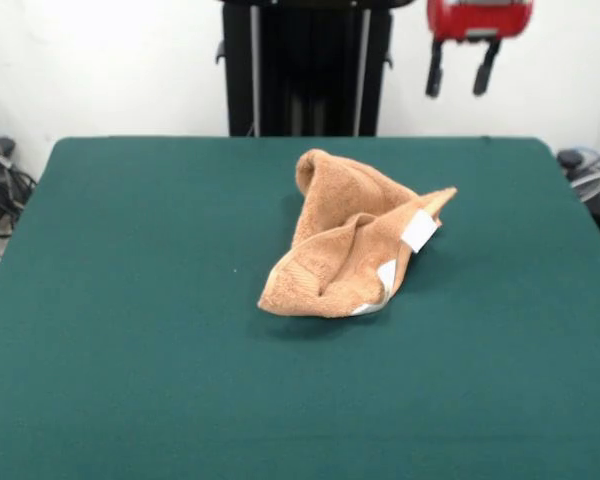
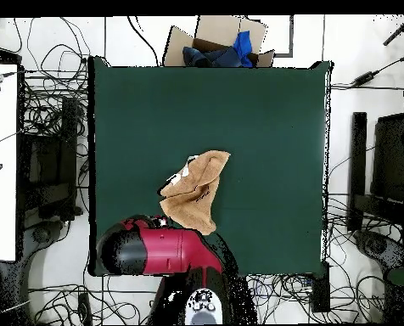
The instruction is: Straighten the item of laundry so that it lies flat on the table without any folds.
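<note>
Two gripper (image 1: pixel 460 70) fingers spread, front view only; overhead: towel (image 2: pixel 194 190) crumpled.

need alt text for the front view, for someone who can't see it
A crumpled orange-tan towel lies folded on itself near the middle of a dark green table, its white tag showing. The robot's gripper hangs open above the far edge, clear of the towel.

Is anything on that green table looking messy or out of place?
Yes: the orange-tan towel near the middle of the green table is crumpled into a heap, folded over itself, with its white tag sticking out at one side. The pincer hangs open above the far edge, clear of the towel.
</note>
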Robot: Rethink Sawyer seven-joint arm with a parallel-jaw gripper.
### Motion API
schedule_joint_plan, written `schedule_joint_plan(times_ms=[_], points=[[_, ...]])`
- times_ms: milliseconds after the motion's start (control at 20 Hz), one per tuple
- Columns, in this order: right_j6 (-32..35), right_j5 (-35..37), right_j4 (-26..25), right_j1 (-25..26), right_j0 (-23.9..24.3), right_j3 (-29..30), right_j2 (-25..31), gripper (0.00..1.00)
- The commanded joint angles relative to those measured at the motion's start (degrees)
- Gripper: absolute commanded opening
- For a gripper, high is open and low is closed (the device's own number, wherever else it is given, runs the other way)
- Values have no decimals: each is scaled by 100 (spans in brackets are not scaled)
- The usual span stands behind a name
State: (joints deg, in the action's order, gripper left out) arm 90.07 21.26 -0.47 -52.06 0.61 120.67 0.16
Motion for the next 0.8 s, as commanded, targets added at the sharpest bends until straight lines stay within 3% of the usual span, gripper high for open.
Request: schedule_joint_plan(times_ms=[50, 500, 800], points=[[996, -930, -159, 1202, 118, -284, 80, 100], [888, -1573, -119, 2020, 211, -649, 71, 100], [832, -1765, -143, 2299, 203, -801, 32, 100]])
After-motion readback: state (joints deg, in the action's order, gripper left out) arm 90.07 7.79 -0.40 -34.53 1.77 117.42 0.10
